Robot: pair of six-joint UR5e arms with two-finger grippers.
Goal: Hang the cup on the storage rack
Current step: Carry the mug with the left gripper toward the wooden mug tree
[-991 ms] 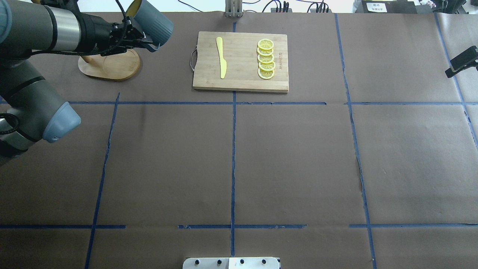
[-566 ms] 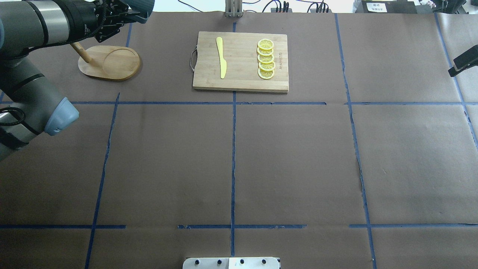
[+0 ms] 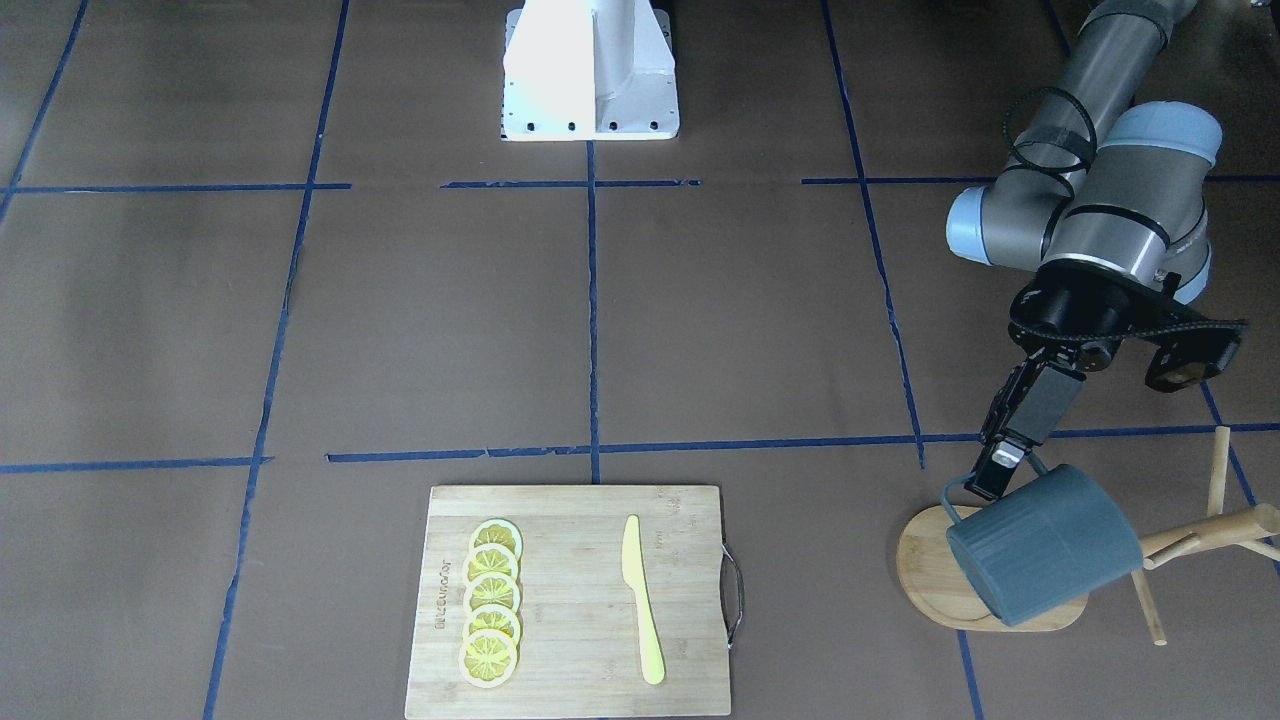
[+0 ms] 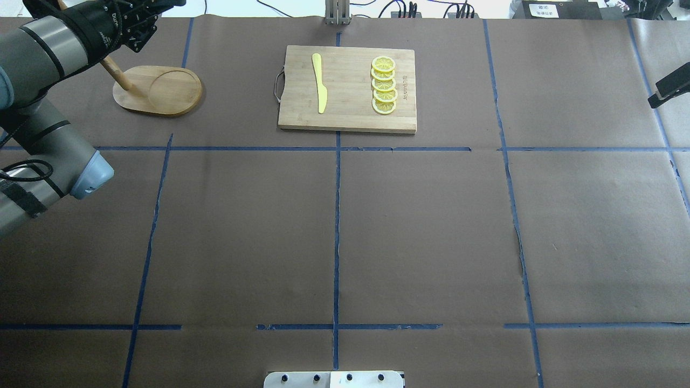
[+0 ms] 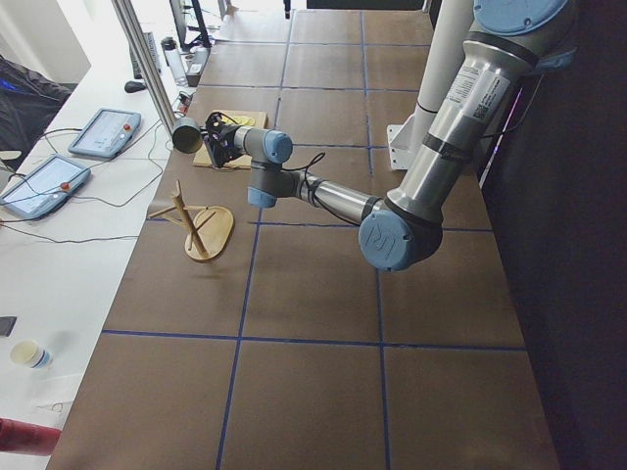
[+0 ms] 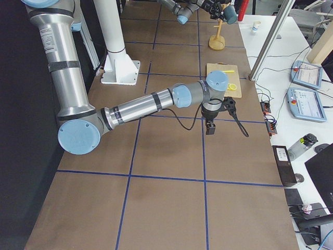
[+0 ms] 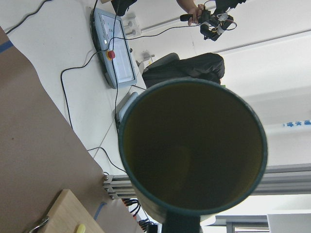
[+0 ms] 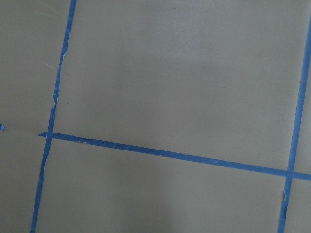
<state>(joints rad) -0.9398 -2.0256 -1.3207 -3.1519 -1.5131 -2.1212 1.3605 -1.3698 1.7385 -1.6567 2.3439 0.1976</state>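
The dark teal-grey cup is tilted on its side in the air over the storage rack. My left gripper is shut on its loop handle. The left wrist view looks straight into the cup's mouth. The light wooden rack has an oval base, a post and thin pegs; the cup hides the lower post. In the exterior left view the cup is clearly higher than the rack. In the overhead view the cup is out of frame; the rack base shows. The right gripper hovers over bare table; I cannot tell its state.
A bamboo cutting board with a yellow knife and several lemon slices lies to one side of the rack. Blue tape lines cross the brown table cover. Tablets and cables lie beyond the far table edge.
My left gripper has carried the cup up and toward the far left, out past the top edge of the overhead view. The rack base and post are now uncovered there.
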